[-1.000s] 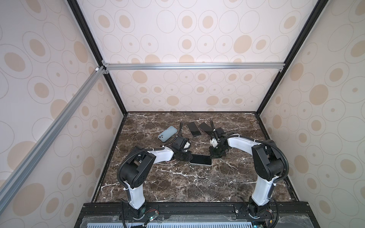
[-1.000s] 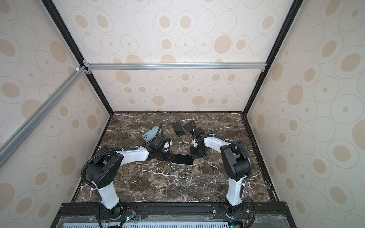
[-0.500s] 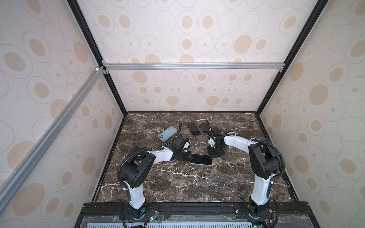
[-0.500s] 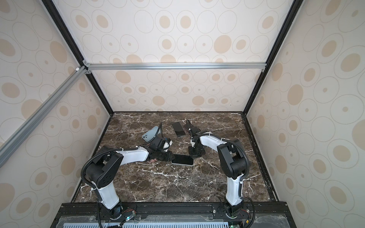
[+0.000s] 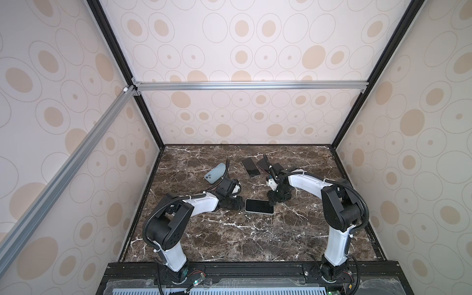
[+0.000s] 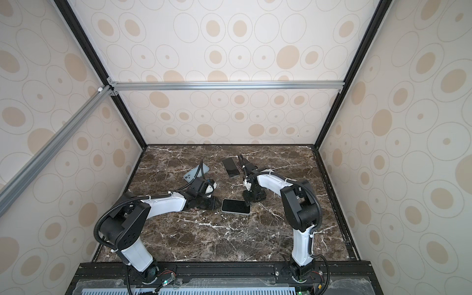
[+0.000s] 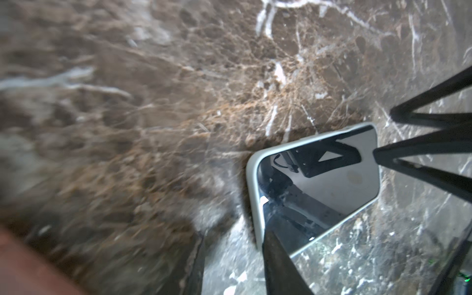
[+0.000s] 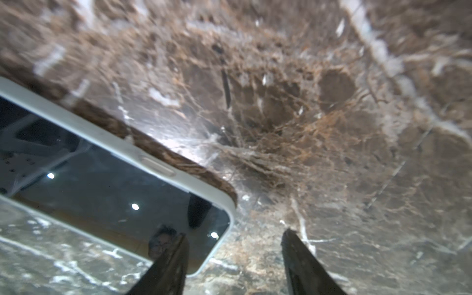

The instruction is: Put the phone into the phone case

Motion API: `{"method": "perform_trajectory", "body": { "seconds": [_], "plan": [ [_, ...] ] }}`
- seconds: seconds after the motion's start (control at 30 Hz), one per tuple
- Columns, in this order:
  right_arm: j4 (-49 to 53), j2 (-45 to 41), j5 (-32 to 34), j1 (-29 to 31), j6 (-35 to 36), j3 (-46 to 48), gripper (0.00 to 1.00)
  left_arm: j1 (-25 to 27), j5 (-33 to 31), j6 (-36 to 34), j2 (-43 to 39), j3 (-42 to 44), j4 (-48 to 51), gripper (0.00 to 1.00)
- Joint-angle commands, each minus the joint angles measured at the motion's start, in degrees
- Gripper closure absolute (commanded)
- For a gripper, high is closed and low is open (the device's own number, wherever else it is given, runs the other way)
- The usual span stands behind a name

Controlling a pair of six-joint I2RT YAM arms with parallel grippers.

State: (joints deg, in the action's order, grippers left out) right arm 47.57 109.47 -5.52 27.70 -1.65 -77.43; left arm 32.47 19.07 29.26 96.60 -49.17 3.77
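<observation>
The phone [image 5: 259, 206] [image 6: 235, 206] lies flat, screen up, mid-table, with the pale phone case [image 7: 251, 184] [image 8: 107, 143] showing as a rim round it. My left gripper [image 5: 236, 203] [image 7: 235, 237] is low at its left end and open. One of its fingers [image 7: 278, 260] overlaps the phone's edge. My right gripper [image 5: 273, 201] [image 8: 235, 233] is low at the right end, also open. One of its fingers [image 8: 168, 265] hangs over the screen corner and the other stands beside the phone above bare marble. Neither gripper holds anything.
On the dark marble table [image 5: 229, 242], a blue-grey phone or case [image 5: 215, 173] lies back left behind my left wrist. A black phone [image 5: 250, 167] lies at the back middle, another dark one [image 5: 263, 163] partly behind my right arm. Walls enclose three sides.
Both grippers have opened their jaws at the ends of the phone. The phone has stayed where it was, and the right arm has shifted slightly.
</observation>
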Motion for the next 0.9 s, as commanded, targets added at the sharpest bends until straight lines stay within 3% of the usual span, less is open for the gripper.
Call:
{"method": "perform_trajectory", "body": {
  "seconds": [0.0,0.3,0.37,0.53,0.87],
  "plan": [
    [3.9,-4.2,-0.3,2.0,12.2,-2.4,0.23,-0.6,-1.9,-0.7,-4.6,1.1,2.3,0.45],
    [0.4,-7.6,-2.8,4.4,25.7,-0.1,0.15,-1.4,-9.1,0.2,-16.1,6.1,4.7,0.00],
    [-0.6,-8.1,-2.8,4.7,27.6,0.8,0.01,-2.0,-10.8,0.7,-19.8,7.5,5.4,0.00],
    [-1.2,-6.9,-3.5,4.9,29.4,-0.7,0.01,-4.2,-14.9,1.6,-29.1,9.5,9.6,0.00],
    [-4.7,-5.6,-9.1,6.3,42.3,2.5,0.01,-6.0,-22.6,3.5,-44.7,11.9,18.5,0.00]
  ]
}}
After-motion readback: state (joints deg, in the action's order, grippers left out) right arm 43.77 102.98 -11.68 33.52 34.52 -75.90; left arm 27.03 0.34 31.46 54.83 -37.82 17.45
